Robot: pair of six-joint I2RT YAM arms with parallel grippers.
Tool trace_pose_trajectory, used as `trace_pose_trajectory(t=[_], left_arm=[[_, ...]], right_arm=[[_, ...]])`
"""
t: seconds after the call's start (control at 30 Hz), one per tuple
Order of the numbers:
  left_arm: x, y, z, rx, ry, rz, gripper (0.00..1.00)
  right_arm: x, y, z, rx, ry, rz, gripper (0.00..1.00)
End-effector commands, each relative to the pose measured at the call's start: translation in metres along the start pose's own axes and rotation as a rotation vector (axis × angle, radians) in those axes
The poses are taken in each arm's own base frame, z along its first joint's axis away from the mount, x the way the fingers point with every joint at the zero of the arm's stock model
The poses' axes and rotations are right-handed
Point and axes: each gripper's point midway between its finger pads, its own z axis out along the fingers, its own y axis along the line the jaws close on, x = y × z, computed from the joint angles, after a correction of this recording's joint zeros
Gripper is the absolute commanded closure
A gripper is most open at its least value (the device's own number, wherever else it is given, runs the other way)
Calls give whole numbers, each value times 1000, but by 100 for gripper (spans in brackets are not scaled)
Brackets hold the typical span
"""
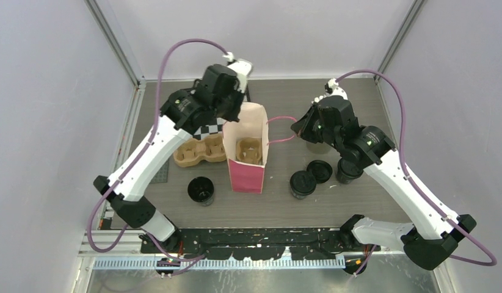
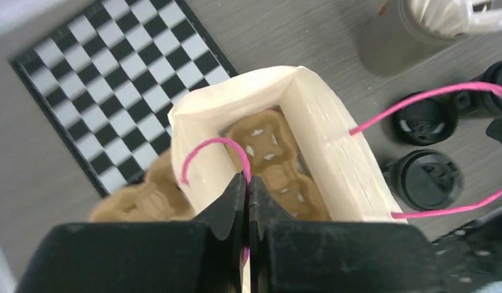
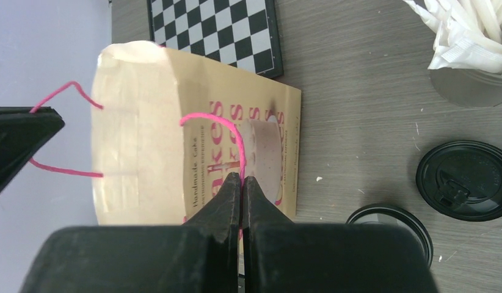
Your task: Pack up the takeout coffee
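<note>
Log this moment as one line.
left gripper: shut on bag handle | right gripper: shut on other handle | paper bag: upright, open, pulp tray inside | black cups: outside bag

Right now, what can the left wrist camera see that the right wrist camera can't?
Only the left wrist view looks down into the paper bag, where a brown tray sits, and shows the left claw pinching a pink handle. Only the right wrist view shows the bag's pink lettering outside and the right claw pinching the other handle. Both show the checkerboard and the grey cup of white sticks.
</note>
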Motion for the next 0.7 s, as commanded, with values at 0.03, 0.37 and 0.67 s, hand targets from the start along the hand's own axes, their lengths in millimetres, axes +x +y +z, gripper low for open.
trace_pose_trajectory(t=[0.03, 0.37, 0.67], left_arm=[[-16, -6, -30, 260, -148, -500, 100], [1, 23, -33, 432, -209, -927, 100], [-11, 31, -34, 503, -268, -1059, 100]], right_arm=[[-4, -2, -3, -6, -27, 8, 100], [-2, -18, -5, 30, -50, 19, 100], [-3, -22, -11, 35, -66, 28, 100]])
